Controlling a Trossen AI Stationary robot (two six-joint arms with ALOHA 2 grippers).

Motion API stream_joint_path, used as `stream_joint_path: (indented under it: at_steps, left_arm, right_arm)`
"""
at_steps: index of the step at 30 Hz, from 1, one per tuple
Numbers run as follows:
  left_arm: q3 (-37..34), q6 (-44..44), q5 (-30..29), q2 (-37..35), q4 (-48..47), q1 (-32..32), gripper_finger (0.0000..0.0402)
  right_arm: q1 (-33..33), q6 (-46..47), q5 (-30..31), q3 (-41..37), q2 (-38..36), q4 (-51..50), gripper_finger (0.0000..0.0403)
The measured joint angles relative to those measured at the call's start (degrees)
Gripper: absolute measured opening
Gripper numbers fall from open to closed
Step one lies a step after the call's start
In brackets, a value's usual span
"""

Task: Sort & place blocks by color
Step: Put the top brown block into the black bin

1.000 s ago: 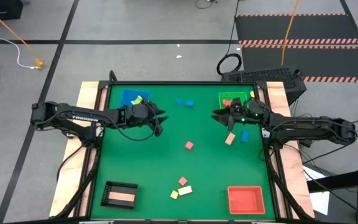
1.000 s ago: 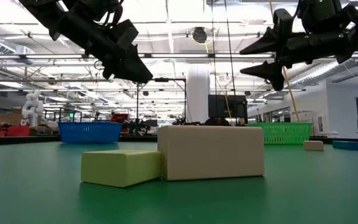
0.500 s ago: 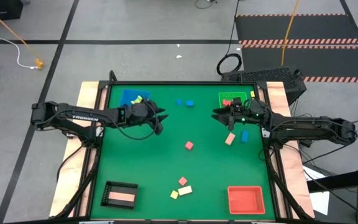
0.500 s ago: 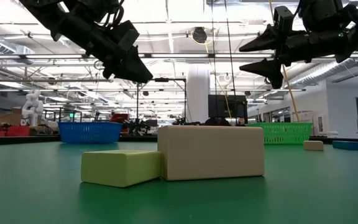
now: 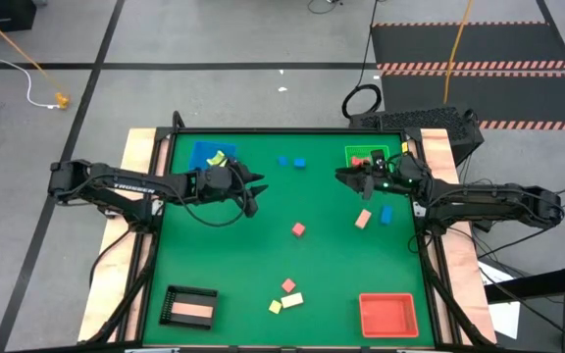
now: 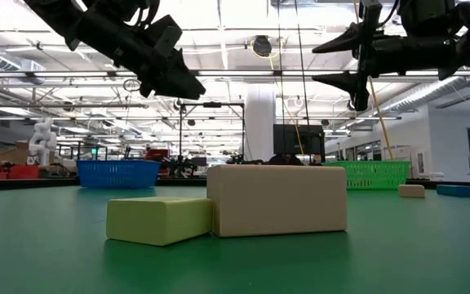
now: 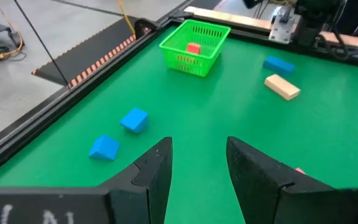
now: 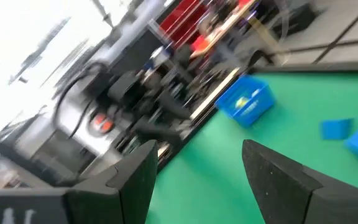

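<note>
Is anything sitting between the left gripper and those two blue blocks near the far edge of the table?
Nothing visible. The left gripper hangs open above the mat, and bare green table runs from its fingers to the two blue blocks. The green tray sits farther off, beyond them, and is not in the path.

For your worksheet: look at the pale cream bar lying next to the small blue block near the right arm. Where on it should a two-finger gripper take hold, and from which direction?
Grip the cream bar at its middle, fingers across its two long faces, coming straight down from above. It lies flat on the table at a slant, so the wrist should probably turn to match. The blue block beside it sits apart, leaving room for a finger. The right gripper, open, hovers nearest.
</note>
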Motion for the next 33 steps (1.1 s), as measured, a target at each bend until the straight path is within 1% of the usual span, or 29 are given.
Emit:
stream_joint_path:
  at_steps: [3, 6, 11, 14, 16, 20, 23, 28, 33]
  left_arm:
    - [0.0, 0.64, 0.0, 0.0, 0.96, 0.0, 0.0152]
    - [0.0, 0.64, 0.0, 0.0, 0.86, 0.0, 0.0152]
    - [0.0, 0.88, 0.0, 0.0, 0.86, 0.0, 0.0152]
    - [0.0, 1.86, -0.01, 0.0, 0.88, 0.0, 0.0152]
    - [0.0, 2.61, 0.0, 0.0, 0.89, 0.0, 0.0152]
    - [0.0, 2.94, 0.0, 0.0, 0.9, 0.0, 0.0152]
    - [0.0, 2.94, 0.0, 0.0, 0.92, 0.0, 0.0152]
    - [0.0, 2.94, 0.0, 0.0, 0.96, 0.0, 0.0152]
    - [0.0, 2.92, 0.0, 0.0, 2.23, 0.0, 0.0152]
  right_arm:
    - [-0.02, 1.82, 3.91, 0.0, 0.0, 1.96, 0.0226]
    - [-0.02, 4.77, 3.83, 0.0, 0.0, 5.45, 0.0226]
    - [0.02, 0.63, -0.85, 0.0, 0.0, 9.87, 0.0226]
    - [0.0, 0.61, -1.71, 0.0, -0.02, 10.09, 0.0226]
    - [-0.03, 0.25, -4.01, 0.0, -0.02, 10.34, 0.0226]
    - [0.0, 3.48, -8.06, 0.0, -0.02, 12.21, 0.0226]
    - [0.0, 3.86, -8.32, 0.01, -0.02, 12.71, 0.0226]
    - [0.0, 3.93, -4.84, 0.04, -0.02, 9.3, 0.0226]
    - [-0.02, -0.96, -4.72, 3.96, 0.02, 0.05, 0.0226]
